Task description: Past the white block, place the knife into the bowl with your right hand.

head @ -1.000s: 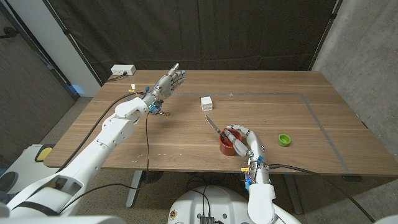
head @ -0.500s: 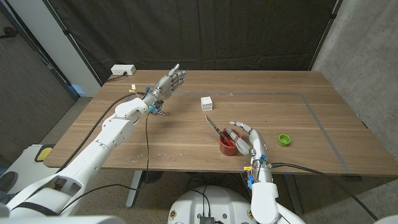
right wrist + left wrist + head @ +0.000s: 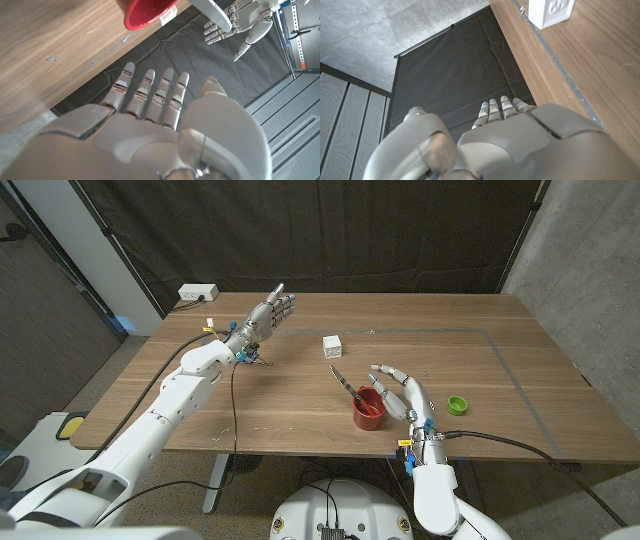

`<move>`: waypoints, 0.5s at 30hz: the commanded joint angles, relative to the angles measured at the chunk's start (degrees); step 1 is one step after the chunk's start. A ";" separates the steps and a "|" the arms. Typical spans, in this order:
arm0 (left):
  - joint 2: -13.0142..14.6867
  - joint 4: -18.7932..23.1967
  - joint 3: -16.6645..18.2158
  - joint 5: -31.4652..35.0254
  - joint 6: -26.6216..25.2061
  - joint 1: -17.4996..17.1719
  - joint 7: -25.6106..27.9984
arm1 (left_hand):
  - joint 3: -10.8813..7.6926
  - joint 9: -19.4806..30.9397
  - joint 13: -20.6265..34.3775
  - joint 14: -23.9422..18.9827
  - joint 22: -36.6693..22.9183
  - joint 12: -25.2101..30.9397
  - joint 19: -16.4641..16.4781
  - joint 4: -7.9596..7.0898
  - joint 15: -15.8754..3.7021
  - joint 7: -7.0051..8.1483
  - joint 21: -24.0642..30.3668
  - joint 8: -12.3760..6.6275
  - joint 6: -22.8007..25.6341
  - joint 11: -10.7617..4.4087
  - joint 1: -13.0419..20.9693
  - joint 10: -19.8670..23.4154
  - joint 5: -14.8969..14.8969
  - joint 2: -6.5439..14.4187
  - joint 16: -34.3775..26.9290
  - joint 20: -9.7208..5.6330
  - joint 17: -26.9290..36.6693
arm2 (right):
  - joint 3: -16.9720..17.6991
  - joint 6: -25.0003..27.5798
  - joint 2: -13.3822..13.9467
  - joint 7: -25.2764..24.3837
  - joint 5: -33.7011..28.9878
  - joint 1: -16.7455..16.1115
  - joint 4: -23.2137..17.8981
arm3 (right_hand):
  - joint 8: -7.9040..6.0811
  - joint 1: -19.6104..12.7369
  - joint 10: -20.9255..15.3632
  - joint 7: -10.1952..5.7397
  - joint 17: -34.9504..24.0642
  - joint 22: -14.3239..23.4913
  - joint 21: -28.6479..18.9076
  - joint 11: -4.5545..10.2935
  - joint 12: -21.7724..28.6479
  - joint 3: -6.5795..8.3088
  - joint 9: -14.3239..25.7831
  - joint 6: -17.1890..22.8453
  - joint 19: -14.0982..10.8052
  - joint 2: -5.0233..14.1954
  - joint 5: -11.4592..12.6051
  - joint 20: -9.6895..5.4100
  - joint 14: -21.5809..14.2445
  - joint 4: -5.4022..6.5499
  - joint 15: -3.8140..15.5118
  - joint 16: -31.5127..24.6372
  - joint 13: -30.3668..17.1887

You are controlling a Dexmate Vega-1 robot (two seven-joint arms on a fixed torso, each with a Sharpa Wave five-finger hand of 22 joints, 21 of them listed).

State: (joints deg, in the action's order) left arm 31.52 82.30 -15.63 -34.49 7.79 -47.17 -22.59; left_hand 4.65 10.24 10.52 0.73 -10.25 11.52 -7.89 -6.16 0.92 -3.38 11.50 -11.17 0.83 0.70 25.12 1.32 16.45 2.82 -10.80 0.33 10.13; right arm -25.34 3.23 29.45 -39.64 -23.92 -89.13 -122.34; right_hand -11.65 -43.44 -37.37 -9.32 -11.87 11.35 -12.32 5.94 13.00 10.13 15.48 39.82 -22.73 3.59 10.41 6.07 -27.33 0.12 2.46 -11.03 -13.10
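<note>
A red bowl (image 3: 367, 409) stands near the table's front edge, with the knife (image 3: 343, 380) propped in it, blade slanting up and back toward the white block (image 3: 332, 345). My right hand (image 3: 404, 395) hovers just right of the bowl, fingers spread, holding nothing. In the right wrist view the red bowl (image 3: 148, 11) and the knife's blade (image 3: 210, 8) show beyond my right hand (image 3: 155, 130), clear of its fingers. My left hand (image 3: 271, 312) is raised over the table's back left, fingers extended and empty. The left wrist view shows my left hand (image 3: 495, 140) and the white block (image 3: 551, 11).
A small green cup (image 3: 457, 405) sits right of my right hand. A white power strip (image 3: 198, 293) lies at the back left corner. Grey tape lines (image 3: 520, 385) mark the tabletop. A dark curtain hangs behind the table.
My right hand has let go of the bowl and knife, opened its fingers and drawn back to the right and upward. The knife stays in the bowl. My left arm barely moved.
</note>
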 commanded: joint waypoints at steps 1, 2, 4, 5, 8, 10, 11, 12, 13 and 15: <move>0.35 -0.42 0.76 -0.72 3.05 -0.97 -2.51 | 0.17 0.34 0.23 -0.32 -0.30 0.13 -0.17 -0.04 0.07 -0.01 0.39 -0.14 0.27 -0.09 -0.04 0.63 -0.32 -0.15 -0.04 0.16 0.20 | 3.93 -4.20 1.03 4.85 6.64 1.31 -0.90 | 0.24 1.49 -1.00 0.14 -0.08 0.09 -0.64 -1.54 0.84 0.09 -0.27 -0.47 -1.02 0.12 -0.11 -0.82 -1.09 0.87 2.38 -0.66 0.10; 0.36 -0.55 0.81 -0.96 3.08 -0.97 -2.83 | 0.17 0.34 0.23 -0.32 -0.30 0.13 -0.19 -0.04 0.10 -0.02 0.38 -0.15 0.29 -0.08 -0.03 0.64 -0.33 -0.14 -0.04 0.21 0.20 | 4.29 -4.79 1.09 5.38 7.45 1.58 -0.61 | 0.20 1.80 -1.21 0.34 -0.05 0.09 -0.68 -1.81 0.91 0.04 -0.38 -0.35 -1.14 0.15 -0.12 -0.85 -1.46 0.99 2.35 -0.77 0.17; 0.44 -0.68 0.90 -1.34 3.17 -1.14 -3.39 | 0.19 0.34 0.23 -0.32 -0.30 0.12 -0.13 -0.03 0.11 0.06 0.40 -0.15 0.30 0.02 0.00 0.64 -0.34 -0.11 -0.03 0.15 0.20 | 4.99 -5.51 0.80 6.02 8.91 2.01 -0.33 | 0.20 2.06 -1.48 0.52 -0.02 0.09 -0.70 -2.24 1.00 0.00 -0.46 -0.33 -1.21 0.17 -0.13 -0.86 -1.54 1.09 2.30 -0.77 0.24; 0.54 -0.60 0.94 -1.47 3.22 -1.34 -3.58 | 0.19 0.34 0.23 -0.32 -0.30 0.12 -0.11 -0.02 0.06 0.05 0.41 -0.14 0.29 0.05 0.01 0.62 -0.34 -0.10 -0.04 0.17 0.20 | 5.41 -5.84 0.90 6.57 9.61 2.20 -0.31 | 0.19 2.24 -1.60 0.77 0.01 0.09 -0.70 -2.38 1.05 -0.03 -0.52 -0.30 -1.24 0.18 -0.14 -0.84 -1.56 1.16 2.31 -0.75 0.28; 0.82 -0.15 1.17 -1.62 3.31 -2.06 -3.53 | 0.21 0.34 0.23 -0.31 -0.30 0.14 -0.09 -0.01 0.11 0.06 0.42 -0.13 0.28 -0.02 0.06 0.69 -0.35 -0.06 -0.02 0.14 0.20 | 6.60 -7.54 0.89 7.54 11.43 2.98 0.38 | 0.38 2.53 -1.50 0.93 0.04 0.08 -0.71 -2.38 0.99 -0.09 -0.62 -0.76 -1.30 0.17 -0.15 -0.81 -1.60 1.26 2.18 -0.73 0.35; 0.99 0.11 1.33 -1.65 3.29 -2.46 -3.30 | 0.22 0.34 0.23 -0.37 -0.30 0.13 -0.03 0.00 0.14 0.08 0.44 -0.14 0.30 0.00 0.09 0.68 -0.36 -0.03 -0.04 0.11 0.20 | 7.64 -8.65 1.29 9.18 13.49 3.58 0.76 | 0.42 2.88 -1.55 1.23 0.09 0.08 -0.76 -2.37 0.99 -0.17 -0.74 -0.88 -1.45 0.12 -0.17 -0.82 -1.72 1.37 1.84 -0.73 0.44; 1.05 0.16 1.38 -1.57 3.22 -2.57 -3.05 | 0.22 0.34 0.23 -0.35 -0.30 0.12 -0.04 0.01 0.18 0.04 0.43 -0.15 0.34 -0.04 0.10 0.66 -0.36 -0.01 -0.03 0.11 0.20 | 8.05 -9.25 1.25 9.66 14.32 3.94 1.13 | 0.51 3.13 -1.69 1.63 0.13 0.08 -0.76 -2.44 1.03 -0.24 -0.82 -1.13 -1.48 0.08 -0.18 -0.82 -1.79 1.45 1.65 -0.72 0.50; 1.12 0.20 1.43 -1.50 3.04 -2.67 -2.75 | 0.23 0.34 0.23 -0.37 -0.30 0.13 -0.02 0.02 0.16 0.04 0.44 -0.16 0.37 -0.06 0.13 0.70 -0.37 0.01 -0.03 0.15 0.20 | 8.50 -9.86 1.24 10.33 15.39 4.34 1.54 | 0.50 3.49 -2.00 2.27 0.19 0.07 -0.77 -2.56 1.12 -0.34 -0.95 -1.14 -1.56 0.01 -0.20 -0.81 -2.02 1.56 1.68 -0.75 0.61; 1.13 0.17 1.48 -1.55 2.87 -2.72 -2.58 | 0.24 0.34 0.23 -0.37 -0.30 0.14 0.01 0.02 0.16 0.08 0.45 -0.16 0.39 -0.08 0.14 0.74 -0.37 0.02 -0.03 0.13 0.20 | 8.82 -10.85 1.01 10.72 16.38 4.82 2.28 | 0.22 3.89 -2.70 3.03 0.31 0.07 -0.80 -2.83 1.33 -0.44 -1.13 -0.49 -1.69 -0.09 -0.20 -0.83 -2.21 1.65 1.66 -0.71 0.77; 1.18 0.15 1.64 -1.57 3.00 -2.94 -2.41 | 0.25 0.35 0.23 -0.36 -0.30 0.14 0.00 0.04 0.19 0.05 0.44 -0.16 0.41 -0.07 0.18 0.75 -0.38 0.05 -0.02 0.15 0.20 | 9.39 -13.25 0.84 11.88 18.42 5.82 3.99 | 0.05 4.23 -3.08 3.57 0.43 0.06 -0.84 -3.21 1.42 -0.54 -1.29 -0.01 -1.85 -0.21 -0.21 -0.96 -2.29 1.71 1.53 -0.63 0.93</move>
State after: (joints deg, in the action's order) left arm 32.14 82.02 -14.70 -35.60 10.37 -48.73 -25.20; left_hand 4.64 10.24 10.52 0.73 -10.25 11.52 -7.89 -6.16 0.92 -3.38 11.50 -11.17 0.83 0.70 25.11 1.72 15.96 2.81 -10.80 0.32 10.13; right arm -19.94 -2.49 30.34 -33.28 -14.81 -86.67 -122.14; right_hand -11.38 -39.98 -39.63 -6.78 -11.45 11.34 -12.77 3.06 13.99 9.49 14.29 39.25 -23.74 3.57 10.41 5.12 -28.95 1.36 2.83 -11.47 -12.23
